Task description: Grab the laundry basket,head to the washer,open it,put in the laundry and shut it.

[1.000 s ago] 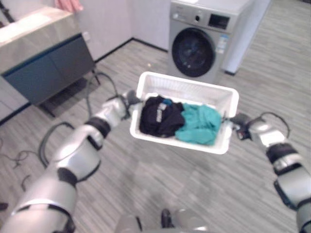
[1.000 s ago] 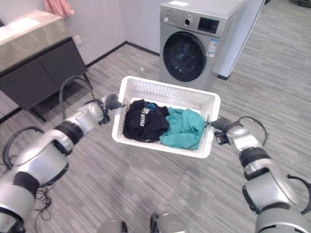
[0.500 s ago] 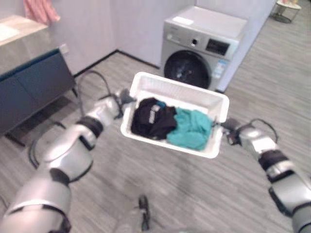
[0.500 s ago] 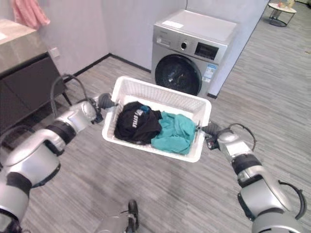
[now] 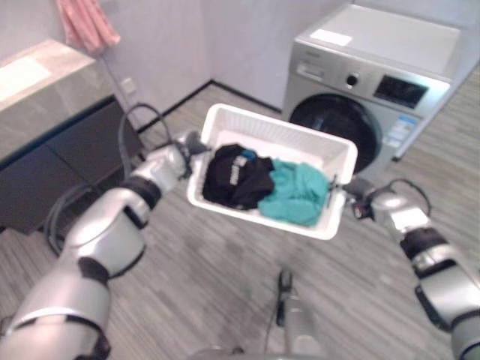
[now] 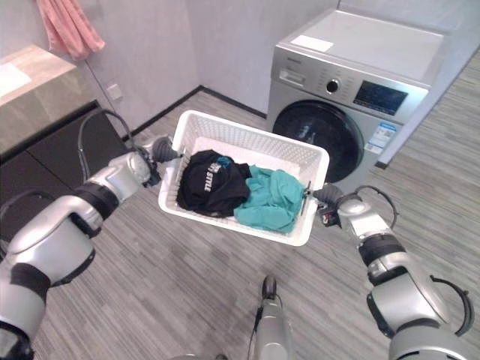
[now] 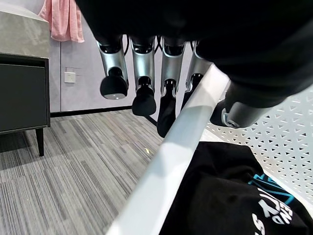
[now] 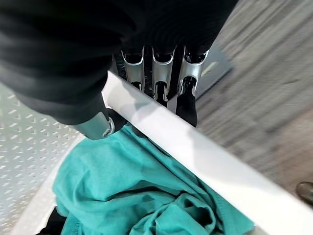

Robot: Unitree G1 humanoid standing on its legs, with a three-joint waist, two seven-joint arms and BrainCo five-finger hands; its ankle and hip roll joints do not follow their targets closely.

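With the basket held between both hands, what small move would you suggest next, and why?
Probably step closer to the washer: its door is shut, and both the left hand and right hand grip the laundry basket rims, so neither is free yet.

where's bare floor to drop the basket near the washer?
Bare floor lies between the dark cabinet and the washer, under and ahead of the basket. The washer's top is bare too. Left hand and right hand grip the basket rims; inside it is partly full: black garment, teal garment.
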